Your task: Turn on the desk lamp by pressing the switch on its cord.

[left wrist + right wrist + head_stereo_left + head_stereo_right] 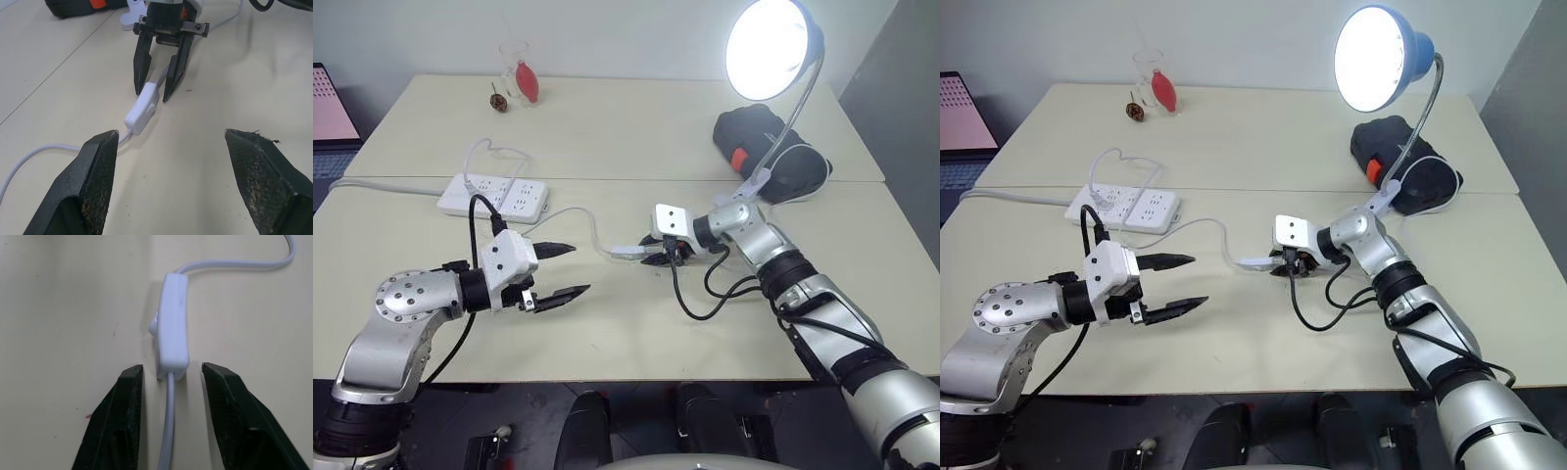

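The desk lamp (1376,57) is shining, its bulb glowing bright inside the blue dome shade, and the silver gooseneck is curving down to a white clip base (1383,196) on the far right part of the table (1234,352). The cord (1197,224) is running as a thin white cable across the tabletop from the power strip (1124,206) toward the middle of the table. The switch (172,325) is lying flat on the table along that cord, near the centre, just in front of the right gripper (171,374).

The right gripper is pointing left and slightly down, its two black fingers (120,418) standing apart on either side of the near end of the switch; a gap is showing between each finger and the white housing, so it is gripping nothing, and the cord is passing between the fingers.

The left gripper (558,269) is hovering above the table on the left side, well apart from the switch, its jaws spread wide and holding nothing. In the left wrist view its fingertips (100,161) are framing the switch and the right gripper beyond.

A black case (1410,162) with an orange patch is sitting behind the lamp base. A clear glass (517,69) with something red inside is standing at the far edge, beside a small brown object (496,100).
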{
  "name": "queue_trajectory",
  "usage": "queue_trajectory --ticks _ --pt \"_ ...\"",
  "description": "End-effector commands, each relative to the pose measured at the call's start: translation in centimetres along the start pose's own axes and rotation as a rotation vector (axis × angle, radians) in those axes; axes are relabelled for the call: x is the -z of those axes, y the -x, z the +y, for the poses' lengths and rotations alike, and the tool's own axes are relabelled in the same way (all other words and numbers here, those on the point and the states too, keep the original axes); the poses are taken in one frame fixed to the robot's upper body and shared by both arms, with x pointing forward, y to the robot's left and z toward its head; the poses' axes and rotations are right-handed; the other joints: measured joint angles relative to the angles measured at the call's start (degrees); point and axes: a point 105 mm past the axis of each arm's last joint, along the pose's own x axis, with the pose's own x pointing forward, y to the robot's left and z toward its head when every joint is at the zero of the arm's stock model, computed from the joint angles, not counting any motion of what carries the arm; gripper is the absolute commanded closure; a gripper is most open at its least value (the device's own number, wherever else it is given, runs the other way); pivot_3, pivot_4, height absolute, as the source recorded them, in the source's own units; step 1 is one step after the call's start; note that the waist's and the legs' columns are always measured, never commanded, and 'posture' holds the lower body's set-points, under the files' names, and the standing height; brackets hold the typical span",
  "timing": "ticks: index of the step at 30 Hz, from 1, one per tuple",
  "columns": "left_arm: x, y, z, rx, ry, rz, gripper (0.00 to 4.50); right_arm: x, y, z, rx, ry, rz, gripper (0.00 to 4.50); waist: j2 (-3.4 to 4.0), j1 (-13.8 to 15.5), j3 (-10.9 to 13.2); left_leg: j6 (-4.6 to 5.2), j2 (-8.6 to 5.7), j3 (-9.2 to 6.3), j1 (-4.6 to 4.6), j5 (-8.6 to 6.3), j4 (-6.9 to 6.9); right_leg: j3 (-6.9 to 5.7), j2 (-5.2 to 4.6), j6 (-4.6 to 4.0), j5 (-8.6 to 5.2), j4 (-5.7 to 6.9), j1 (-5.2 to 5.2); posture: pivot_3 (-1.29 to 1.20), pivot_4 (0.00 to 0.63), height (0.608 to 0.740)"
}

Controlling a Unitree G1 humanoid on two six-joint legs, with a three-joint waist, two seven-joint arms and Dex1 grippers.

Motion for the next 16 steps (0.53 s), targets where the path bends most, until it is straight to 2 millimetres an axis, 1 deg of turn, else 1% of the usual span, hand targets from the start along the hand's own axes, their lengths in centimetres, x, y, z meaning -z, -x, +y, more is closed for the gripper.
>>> queue_trajectory --ticks 1,2,3,4,5,6,8,10,12,14,16 --pt "-1.2 0.7 1.0 -0.054 0.000 0.006 0.91 -2.0 3.4 -0.8 0.053 0.032 -0.088 1.56 0.00 0.1 0.0 0.00 -0.01 0.00 -0.01 0.00 0.00 0.00 0.00 0.00 0.00 0.00 0.00 0.00 0.150 0.740" --pt "-1.0 0.8 1.2 -0.064 0.012 0.028 0.91 -2.3 4.4 -0.6 0.065 0.034 -0.107 1.43 0.01 0.1 0.0 0.00 -0.01 0.00 -0.01 0.00 0.00 0.00 0.00 0.00 0.00 -0.01 0.00 0.00 0.150 0.740" --pt "-0.9 1.0 1.3 -0.079 0.016 0.041 0.91 -2.8 5.4 -0.3 0.078 0.036 -0.128 1.07 0.01 0.2 0.0 0.00 -0.01 -0.01 -0.03 0.00 0.00 -0.01 0.00 0.01 0.00 -0.02 0.00 0.00 0.150 0.740" --pt "-0.9 1.1 1.5 -0.090 0.015 0.049 0.91 -3.1 6.5 0.1 0.083 0.034 -0.142 0.82 0.01 0.2 0.0 0.00 -0.01 -0.04 -0.06 0.00 0.00 -0.03 -0.01 0.01 -0.01 -0.03 0.00 0.00 0.150 0.740" --pt "-0.9 1.3 1.6 -0.100 0.014 0.057 0.91 -3.4 7.4 0.6 0.087 0.029 -0.151 0.69 0.02 0.4 0.0 0.00 -0.01 -0.04 -0.06 0.00 -0.01 -0.01 -0.01 0.01 -0.01 -0.04 0.00 0.00 0.150 0.740" --pt "-0.9 1.4 1.6 -0.104 0.017 0.066 0.91 -3.6 8.3 1.2 0.088 0.017 -0.158 0.40 0.02 0.4 0.0 0.00 -0.02 -0.08 -0.11 0.00 -0.02 -0.05 -0.02 0.02 -0.02 -0.05 -0.02 0.00 0.150 0.740" --pt "-0.9 1.6 1.6 -0.108 0.023 0.073 0.91 -3.9 9.4 2.1 0.092 -0.001 -0.163 0.40 0.02 0.4 0.0 0.00 -0.01 -0.07 -0.10 0.00 -0.02 -0.05 -0.02 0.02 -0.03 -0.06 -0.02 0.00 0.150 0.740" --pt "-1.1 2.1 1.7 -0.112 0.031 0.077 0.91 -3.7 11.3 3.1 0.121 -0.032 -0.147 0.40 0.03 0.1 0.0 0.00 -0.01 -0.05 -0.05 -0.01 -0.03 -0.03 -0.02 0.00 -0.05 -0.04 -0.02 0.00 0.150 0.740" --pt "-1.1 2.4 1.6 -0.113 0.048 0.080 0.91 -3.5 12.4 3.7 0.149 -0.064 -0.129 0.40 0.03 0.1 0.0 0.00 0.00 -0.04 -0.01 0.00 -0.04 -0.03 -0.01 -0.02 -0.06 -0.03 -0.01 0.00 0.150 0.740" --pt "-1.2 2.5 1.6 -0.112 0.048 0.082 0.91 -3.5 12.8 4.0 0.170 -0.081 -0.121 0.40 0.03 0.0 0.0 0.00 0.00 -0.04 -0.01 0.00 -0.03 -0.03 -0.01 -0.02 -0.06 -0.03 -0.01 0.00 0.150 0.740" --pt "-1.3 2.5 1.6 -0.097 0.059 0.076 0.91 -3.6 12.8 4.1 0.186 -0.090 -0.123 0.40 0.03 -0.1 0.0 0.00 -0.01 0.04 0.05 0.00 -0.01 0.03 -0.01 0.02 -0.03 -0.03 -0.01 0.00 0.150 0.740"
